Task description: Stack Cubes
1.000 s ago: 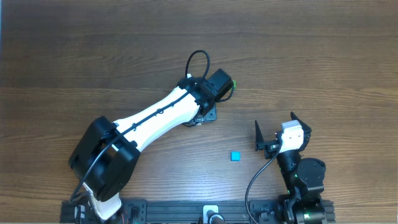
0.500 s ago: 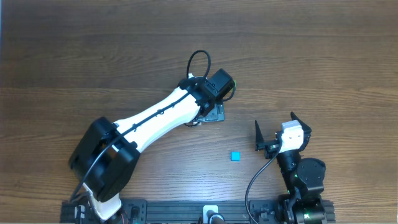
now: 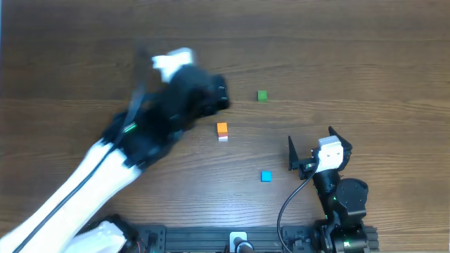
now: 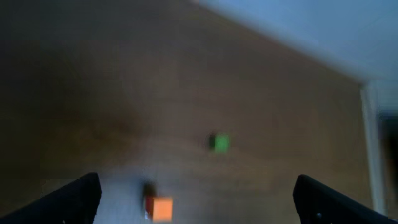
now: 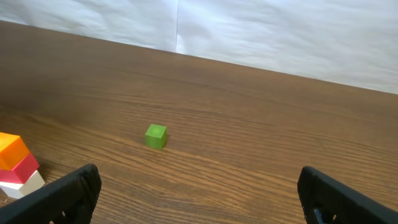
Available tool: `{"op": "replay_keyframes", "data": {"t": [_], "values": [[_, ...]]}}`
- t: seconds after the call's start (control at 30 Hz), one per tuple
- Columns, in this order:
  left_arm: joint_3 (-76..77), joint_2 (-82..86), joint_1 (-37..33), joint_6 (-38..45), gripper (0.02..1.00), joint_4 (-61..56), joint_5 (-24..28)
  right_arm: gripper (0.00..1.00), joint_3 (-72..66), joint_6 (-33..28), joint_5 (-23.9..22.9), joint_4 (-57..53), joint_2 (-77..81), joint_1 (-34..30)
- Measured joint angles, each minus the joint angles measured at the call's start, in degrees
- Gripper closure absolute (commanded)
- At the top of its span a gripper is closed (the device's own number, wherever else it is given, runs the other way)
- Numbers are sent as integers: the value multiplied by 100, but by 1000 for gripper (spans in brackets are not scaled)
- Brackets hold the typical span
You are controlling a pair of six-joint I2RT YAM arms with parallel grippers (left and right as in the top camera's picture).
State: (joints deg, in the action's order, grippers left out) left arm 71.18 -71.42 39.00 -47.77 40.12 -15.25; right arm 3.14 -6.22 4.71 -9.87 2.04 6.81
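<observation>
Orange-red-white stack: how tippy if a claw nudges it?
Probably tippy: the stack stands three cubes tall on a one-cube footprint. Nothing visibly joins them, so a high push likely knocks the orange cube off. A low push may slide it across the table.

Green cube (image 3: 262, 95), blue cube (image 3: 266, 176); stack (image 3: 222, 131) orange (red, white beneath)

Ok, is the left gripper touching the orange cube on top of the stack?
Apart. The left wrist view shows the left gripper open wide, with the orange cube small between its fingers and bare wood on both sides.
</observation>
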Motion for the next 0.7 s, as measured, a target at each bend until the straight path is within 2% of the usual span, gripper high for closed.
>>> {"op": "replay_keyframes", "data": {"t": [0.17, 0.47, 0.57, 0.7], "values": [[-1749, 1954, -966, 612, 40, -951, 337, 12, 0, 0, 0, 2, -7, 0], [-4044, 4839, -2756, 1853, 47, -1043, 1325, 12, 0, 0, -17, 0, -4, 0], [-4516, 5436, -3115, 2264, 27, -1060, 1685, 12, 0, 2, -17, 0, -9, 0], [-4913, 5971, -3248, 2758, 20, -1239, 2057, 12, 0, -2, -20, 0, -9, 0]]}}
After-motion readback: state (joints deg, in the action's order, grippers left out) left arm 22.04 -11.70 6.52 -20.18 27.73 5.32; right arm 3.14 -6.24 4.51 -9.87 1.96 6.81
